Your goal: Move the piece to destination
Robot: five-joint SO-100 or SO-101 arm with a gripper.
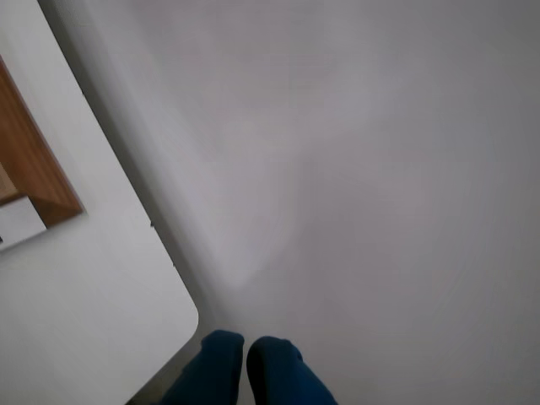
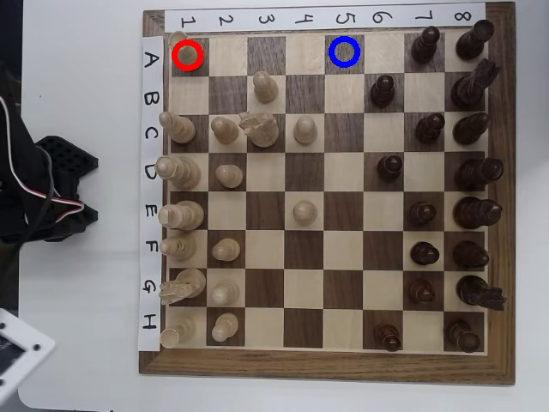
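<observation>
- Gripper (image 1: 245, 359) closed, empty, off the board (image 2: 326, 365)
- Piece (image 2: 182, 50) sits in the corner; a neighbour (image 2: 180, 127) could topple
- Destination (image 2: 344, 52) is clear, dark pieces nearby

Blue plastic gripper (image 1: 245, 364) w/ two rounded fingertips in wrist view; black arm base (image 2: 47, 193) w/ red, white, black cables overhead.

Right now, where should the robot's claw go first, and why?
Probably over to the piece in the red ring at the board's top-left corner. The gripper seems closed on nothing, looking mostly at the grey surface beyond the table's edge, and the blue-ringed destination sits empty in the same row.
</observation>
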